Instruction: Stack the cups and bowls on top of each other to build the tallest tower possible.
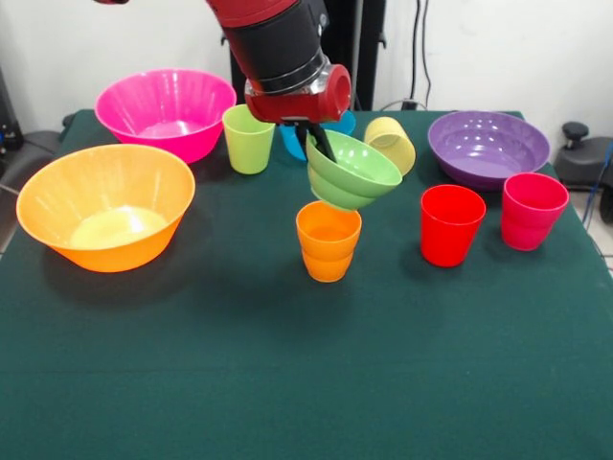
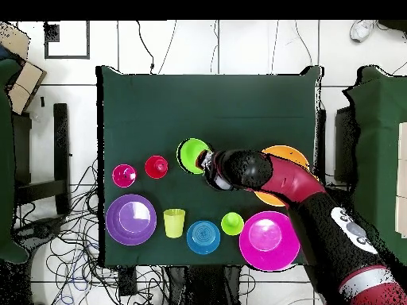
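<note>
Spreading under me is the green table (image 1: 287, 383), and I go down it by size. My arm (image 1: 278, 48) drops in from the far edge. The large orange bowl (image 1: 105, 206) sits at the front view's left, with the large pink bowl (image 1: 165, 110) behind it nearer my pedestal. The wide purple bowl (image 1: 488, 146) lies at the far right of that view. The small blue bowl (image 2: 203, 237) rests close to my base, mostly hidden behind my wrist from the front but plain from overhead, between the pale yellow cup (image 2: 174, 222) and the lime green cup (image 1: 248, 139).

My claw (image 1: 318, 144) is pinched on the rim of the small light green bowl (image 1: 352, 171): one dark finger (image 1: 322, 144) shows inside the rim at the bowl's left edge in the front view. The bowl hangs tilted, its mouth turned up and toward the camera, its lower side just above the orange ribbed cup (image 1: 329, 240), which stands upright near the table's middle. Whether bowl and cup touch, I cannot tell; from overhead the bowl covers the cup.

From the front, the pale yellow cup looks tipped, its mouth turned toward the camera, behind the green bowl. The red cup (image 1: 451, 223) and the pink-red cup (image 1: 533, 209) stand upright side by side, just in front of the purple bowl.
</note>
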